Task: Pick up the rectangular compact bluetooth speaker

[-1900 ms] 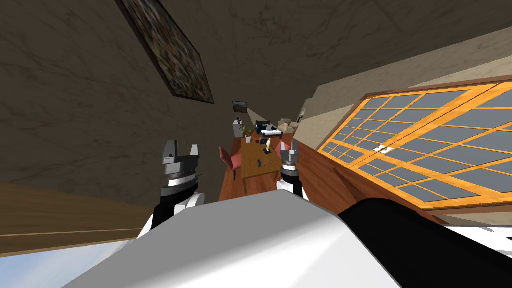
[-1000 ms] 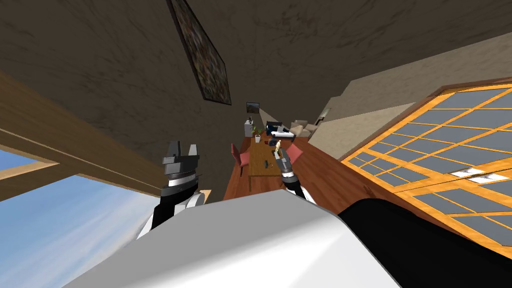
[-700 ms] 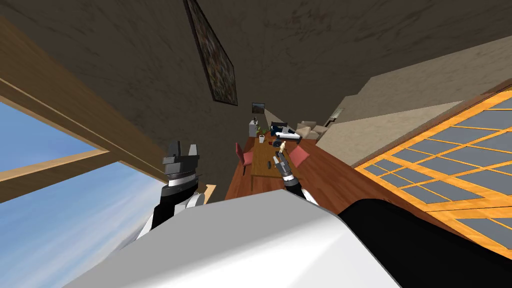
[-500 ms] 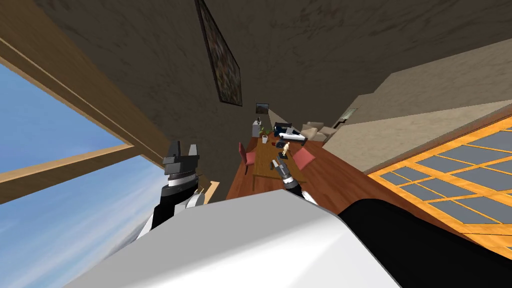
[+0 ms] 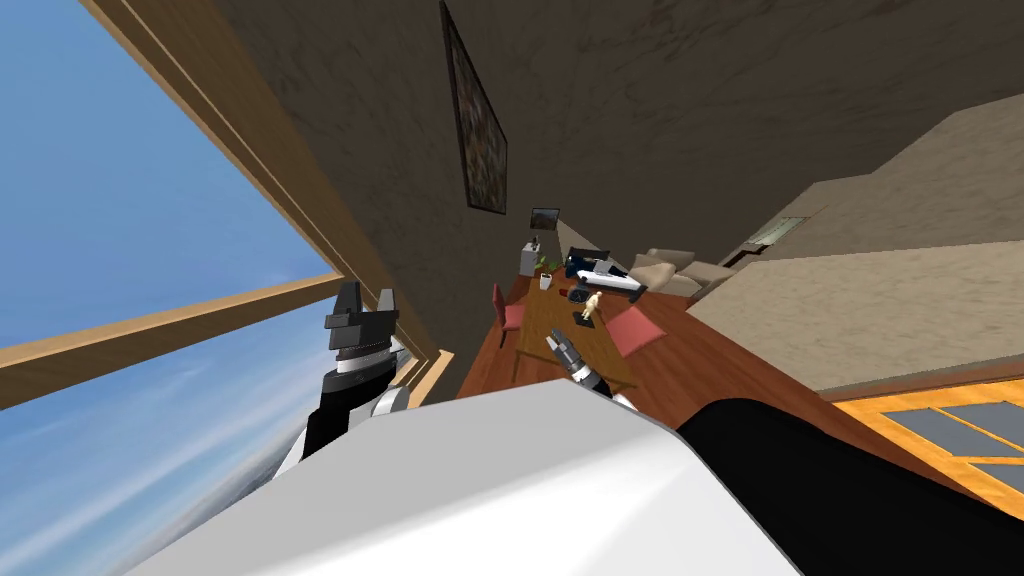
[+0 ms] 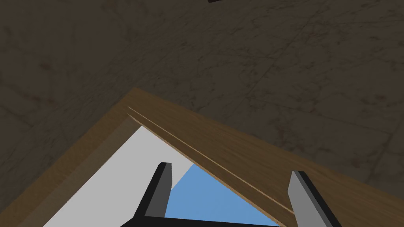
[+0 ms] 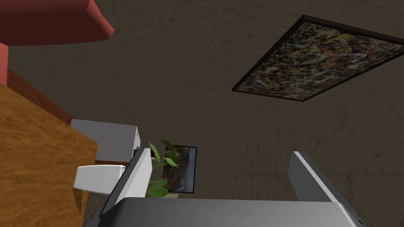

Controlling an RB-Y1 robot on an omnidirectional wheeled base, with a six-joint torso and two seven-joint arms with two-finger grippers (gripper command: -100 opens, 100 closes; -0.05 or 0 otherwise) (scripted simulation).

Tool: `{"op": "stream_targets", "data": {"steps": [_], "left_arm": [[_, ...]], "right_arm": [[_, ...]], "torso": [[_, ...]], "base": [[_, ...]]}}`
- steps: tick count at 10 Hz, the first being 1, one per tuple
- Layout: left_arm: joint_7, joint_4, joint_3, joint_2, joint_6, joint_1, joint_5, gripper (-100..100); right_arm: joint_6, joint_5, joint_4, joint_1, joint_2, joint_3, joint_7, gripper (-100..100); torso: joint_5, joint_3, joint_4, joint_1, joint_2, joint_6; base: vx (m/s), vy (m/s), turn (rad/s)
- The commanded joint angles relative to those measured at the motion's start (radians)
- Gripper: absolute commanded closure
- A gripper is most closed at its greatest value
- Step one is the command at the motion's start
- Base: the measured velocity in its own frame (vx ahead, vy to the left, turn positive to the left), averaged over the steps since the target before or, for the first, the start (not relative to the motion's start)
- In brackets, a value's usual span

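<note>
R end effector (image 7: 221, 154) spread wide, empty, hovering over near half of the wooden tabletop (image 5: 552, 312). Speaker prob. on tabletop close by it, too small to pick out. White pot (image 7: 98, 179) at tabletop's far end. L end effector (image 6: 230, 170) spread, well off tabletop.

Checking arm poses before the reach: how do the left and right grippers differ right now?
Left gripper stands upright, held close in; right gripper stretches forward toward the wooden table. Left appears large and near in the head view; right small and farther out. Both have fingers open, holding nothing.
</note>
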Motion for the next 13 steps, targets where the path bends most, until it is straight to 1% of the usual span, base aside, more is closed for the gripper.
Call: {"op": "stream_targets", "data": {"steps": [1,2,4,5,6,7,8,9,10,11,12,13], "left_arm": [[0.0,0.0,0.0,0.0,0.0,0.0,0.0,0],[0.0,0.0,0.0,0.0,0.0,0.0,0.0,0],[0.0,0.0,0.0,0.0,0.0,0.0,0.0,0],[0.0,0.0,0.0,0.0,0.0,0.0,0.0,0],[0.0,0.0,0.0,0.0,0.0,0.0,0.0,0],[0.0,0.0,0.0,0.0,0.0,0.0,0.0,0],[0.0,0.0,0.0,0.0,0.0,0.0,0.0,0],[0.0,0.0,0.0,0.0,0.0,0.0,0.0,0],[0.0,0.0,0.0,0.0,0.0,0.0,0.0,0],[0.0,0.0,0.0,0.0,0.0,0.0,0.0,0],[0.0,0.0,0.0,0.0,0.0,0.0,0.0,0],[0.0,0.0,0.0,0.0,0.0,0.0,0.0,0]], "right_arm": [[-0.005,0.035,0.047,0.034,-0.028,0.005,-0.041,-100],[-0.005,0.035,0.047,0.034,-0.028,0.005,-0.041,-100],[-0.006,0.092,0.117,0.072,-0.079,0.009,-0.105,-100],[-0.006,0.092,0.131,0.072,-0.079,0.009,-0.114,-100],[-0.006,0.121,0.167,0.091,-0.104,0.011,-0.149,-100],[-0.006,0.121,0.175,0.091,-0.104,0.011,-0.151,-100],[-0.006,0.149,0.219,0.11,-0.127,0.013,-0.186,-100],[-0.006,0.149,0.221,0.11,-0.127,0.013,-0.186,-100],[-0.006,0.177,0.268,0.128,-0.15,0.015,-0.222,-100],[-0.005,0.205,0.298,0.145,-0.172,0.018,-0.251,-100],[-0.005,0.205,0.315,0.145,-0.172,0.018,-0.256,-100],[-0.004,0.232,0.351,0.163,-0.194,0.02,-0.29,-100]], "torso": [[0.0,0.0,0.0,0.0,0.0,0.0],[0.0,0.0,0.0,0.0,0.0,0.0],[0.0,0.0,0.0,0.0,0.0,-0.001],[0.0,0.0,0.0,0.0,-0.001,0.0],[0.0,-0.001,0.0,0.0,-0.001,0.0],[0.0,-0.001,0.0,0.0,-0.001,-0.001],[0.0,-0.001,0.0,0.0,-0.001,0.001],[0.0,-0.001,0.0,0.0,-0.001,0.0],[0.0,-0.001,0.0,0.0,-0.001,0.001],[0.0,-0.001,0.0,0.0,-0.002,0.0],[0.0,-0.002,-0.001,0.0,-0.003,0.0],[0.0,-0.001,-0.001,-0.001,-0.002,0.001]], "base": [[0.001,0.01,0.307],[0.003,0.002,0.145],[0.01,0.011,0.398],[0.013,0.002,0.186],[0.016,0.007,0.369],[0.015,-0.005,0.156],[0.017,0.008,0.332],[0.017,0.0,0.177],[0.024,0.006,0.363],[0.045,-0.001,0.406],[0.035,-0.008,0.197],[0.03,0.001,0.342]]}}
